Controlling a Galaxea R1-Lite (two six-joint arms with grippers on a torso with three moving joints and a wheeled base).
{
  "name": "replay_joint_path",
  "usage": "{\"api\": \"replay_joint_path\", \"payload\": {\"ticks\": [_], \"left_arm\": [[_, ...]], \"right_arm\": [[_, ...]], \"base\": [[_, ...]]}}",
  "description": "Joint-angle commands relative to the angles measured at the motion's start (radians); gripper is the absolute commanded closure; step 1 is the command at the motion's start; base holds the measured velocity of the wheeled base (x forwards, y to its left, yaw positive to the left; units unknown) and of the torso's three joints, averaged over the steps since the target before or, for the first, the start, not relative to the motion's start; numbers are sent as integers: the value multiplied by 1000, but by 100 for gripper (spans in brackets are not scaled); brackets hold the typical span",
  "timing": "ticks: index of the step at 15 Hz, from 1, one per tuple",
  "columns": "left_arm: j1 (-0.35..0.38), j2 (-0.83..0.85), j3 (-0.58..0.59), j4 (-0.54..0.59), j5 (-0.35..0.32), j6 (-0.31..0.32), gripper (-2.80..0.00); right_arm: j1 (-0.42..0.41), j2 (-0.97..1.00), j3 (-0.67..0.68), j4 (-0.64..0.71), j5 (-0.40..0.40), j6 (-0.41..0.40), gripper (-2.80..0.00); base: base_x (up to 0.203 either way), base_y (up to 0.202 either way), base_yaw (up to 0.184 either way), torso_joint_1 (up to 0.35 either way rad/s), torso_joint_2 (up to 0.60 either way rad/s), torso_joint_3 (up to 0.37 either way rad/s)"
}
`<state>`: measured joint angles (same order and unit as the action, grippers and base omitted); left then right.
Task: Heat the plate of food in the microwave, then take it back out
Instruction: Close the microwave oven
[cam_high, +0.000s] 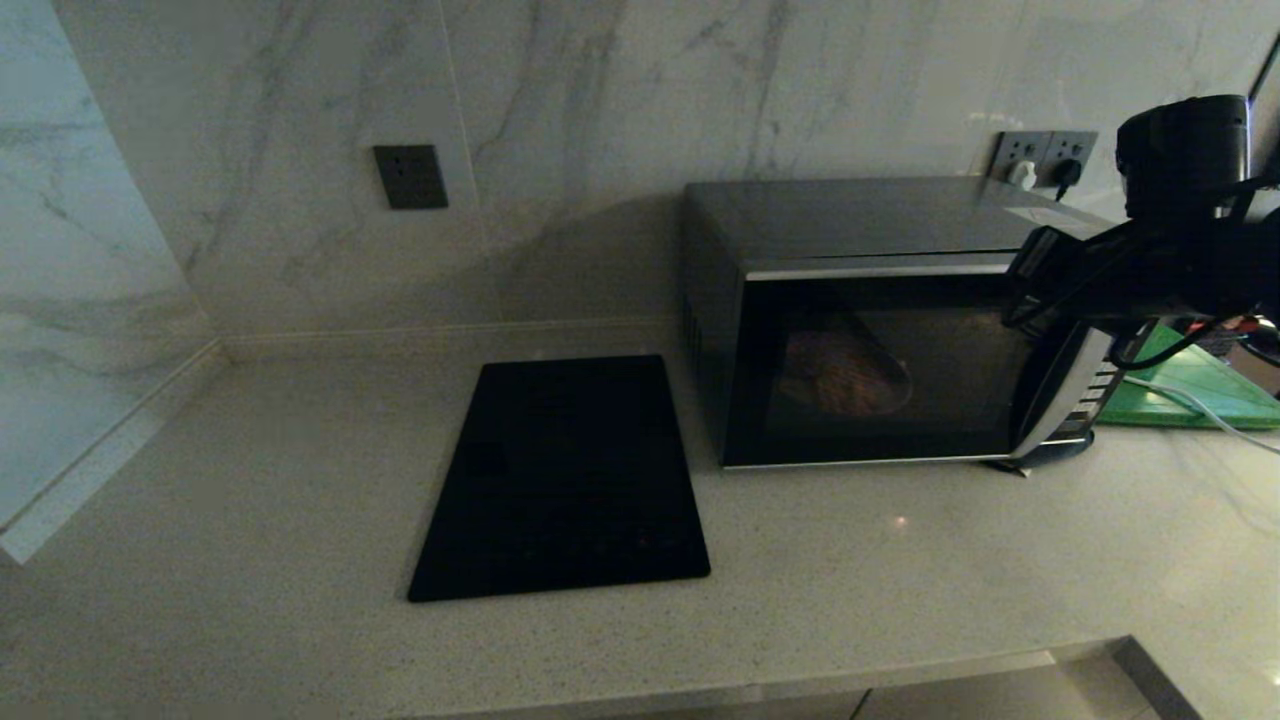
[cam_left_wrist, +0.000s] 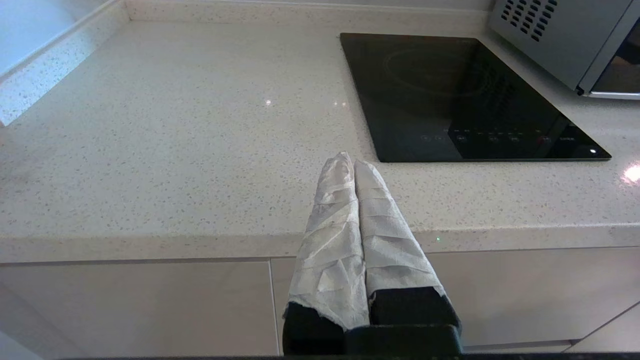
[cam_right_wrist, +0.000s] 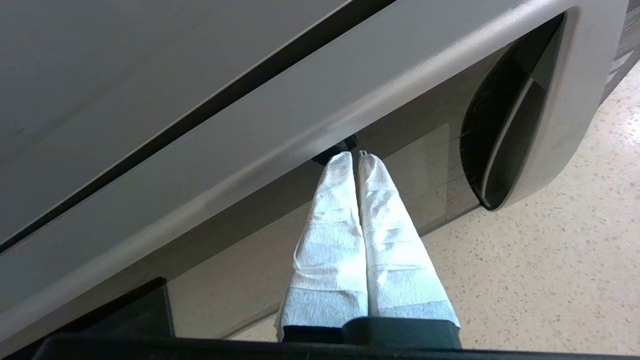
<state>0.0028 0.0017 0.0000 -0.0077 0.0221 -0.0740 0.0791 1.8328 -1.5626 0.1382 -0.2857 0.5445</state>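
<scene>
The microwave (cam_high: 860, 215) stands on the counter at the right with its door closed. Through the dark glass the plate of food (cam_high: 845, 375) shows dimly, lit orange from inside. My right arm (cam_high: 1150, 270) reaches in at the door's upper right corner. My right gripper (cam_right_wrist: 354, 156) is shut on nothing, its white-wrapped fingertips at the door glass just under the silver trim (cam_right_wrist: 300, 125), beside the curved handle (cam_right_wrist: 550, 100). My left gripper (cam_left_wrist: 350, 162) is shut and empty, hanging in front of the counter's front edge, out of the head view.
A flat black slab (cam_high: 565, 480) lies left of the microwave. A green board (cam_high: 1200, 385) and a white cable (cam_high: 1190, 400) sit right of it. Wall sockets (cam_high: 1045, 155) hold plugs behind it. The counter's front edge (cam_left_wrist: 200, 240) runs above cabinet fronts.
</scene>
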Motion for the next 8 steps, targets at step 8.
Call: {"api": "replay_joint_path", "payload": {"ticks": [8], "left_arm": [[0, 0, 0, -1, 1, -1, 0]], "right_arm": [[-6, 3, 4, 0, 39, 19, 0]], "base": [[0, 0, 0, 0, 0, 0]]}}
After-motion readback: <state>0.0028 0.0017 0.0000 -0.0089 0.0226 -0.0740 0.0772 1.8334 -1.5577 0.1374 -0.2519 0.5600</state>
